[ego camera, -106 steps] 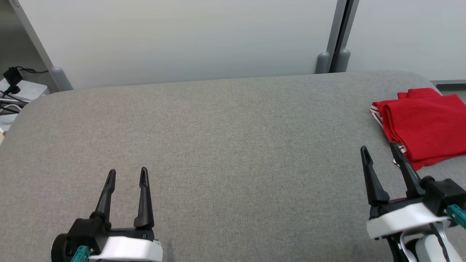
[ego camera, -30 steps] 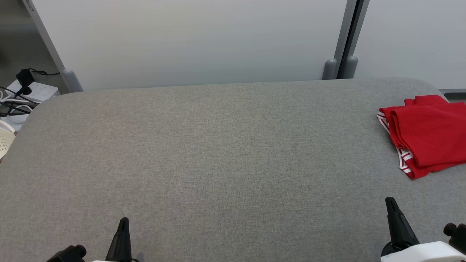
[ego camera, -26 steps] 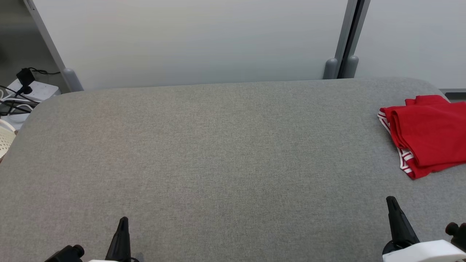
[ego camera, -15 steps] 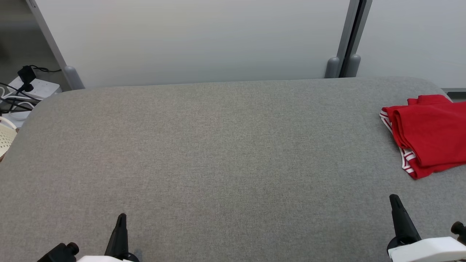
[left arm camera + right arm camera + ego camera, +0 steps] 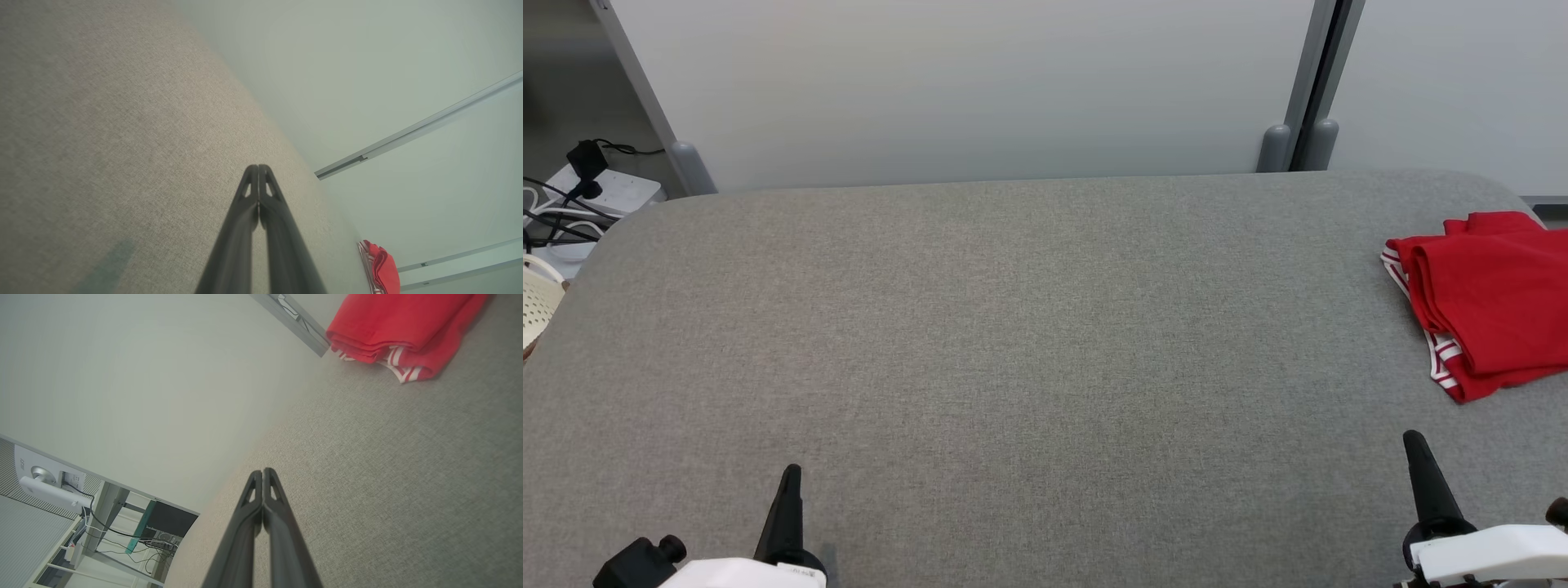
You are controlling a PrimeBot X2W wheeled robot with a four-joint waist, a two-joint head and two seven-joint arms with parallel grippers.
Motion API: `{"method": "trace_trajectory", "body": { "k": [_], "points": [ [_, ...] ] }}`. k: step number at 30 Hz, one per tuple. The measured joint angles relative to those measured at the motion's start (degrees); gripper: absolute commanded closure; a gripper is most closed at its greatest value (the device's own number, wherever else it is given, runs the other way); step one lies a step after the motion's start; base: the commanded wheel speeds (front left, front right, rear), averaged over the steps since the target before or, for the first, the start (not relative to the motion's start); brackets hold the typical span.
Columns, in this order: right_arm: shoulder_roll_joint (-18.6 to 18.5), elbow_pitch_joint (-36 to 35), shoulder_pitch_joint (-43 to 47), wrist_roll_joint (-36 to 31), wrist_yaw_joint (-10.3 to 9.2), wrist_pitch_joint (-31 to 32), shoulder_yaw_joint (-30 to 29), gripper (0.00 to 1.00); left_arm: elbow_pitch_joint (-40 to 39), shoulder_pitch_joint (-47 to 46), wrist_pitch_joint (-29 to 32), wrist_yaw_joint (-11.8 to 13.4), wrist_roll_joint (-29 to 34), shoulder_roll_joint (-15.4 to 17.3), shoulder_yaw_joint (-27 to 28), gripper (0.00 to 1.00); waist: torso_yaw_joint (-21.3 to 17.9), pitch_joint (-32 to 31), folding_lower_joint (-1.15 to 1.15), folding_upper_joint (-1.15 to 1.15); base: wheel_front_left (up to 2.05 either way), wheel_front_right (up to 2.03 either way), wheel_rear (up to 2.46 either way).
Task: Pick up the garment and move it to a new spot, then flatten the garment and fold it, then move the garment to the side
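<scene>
1. Garment (image 5: 1490, 302): red cloth, folded into a flat stack of several layers, with white stripes on the trim along its left edge and at the near-left corner.
2. It lies on the grey bench (image 5: 1013, 327) at the far right side. In the head view its right part is cut off by the frame.
3. Container: a pale perforated basket (image 5: 535, 306) sits off the bench's left end. It is mostly out of frame, so I can't see its contents.
4. Orientation: the rounded fold edges face left, toward the bench centre. The visible left edge runs far-to-near and leans right at the near end. I can't confirm the long axis with the right side cropped.
5. Left gripper (image 5: 258, 167): jaws clenched tip to tip with nothing between them, over the bench's near left, well apart from the garment.
6. Right gripper (image 5: 262, 470): jaws clenched and empty, over the bench's near right, nearer me than the garment and not touching it.
</scene>
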Motion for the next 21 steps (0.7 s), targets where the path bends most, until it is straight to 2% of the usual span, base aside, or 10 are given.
{"method": "trace_trajectory", "body": {
  "k": [21],
  "points": [
    [0.40, 0.94, -1.27, 11.79, -0.01, 3.50, -2.31, 1.00, 0.86, -2.24, 3.46, -1.53, -12.73, 0.01, 1.62, 1.00, 0.55, 0.57, 0.00, 0.00, 0.00, 0.00, 0.00]
  ]
}}
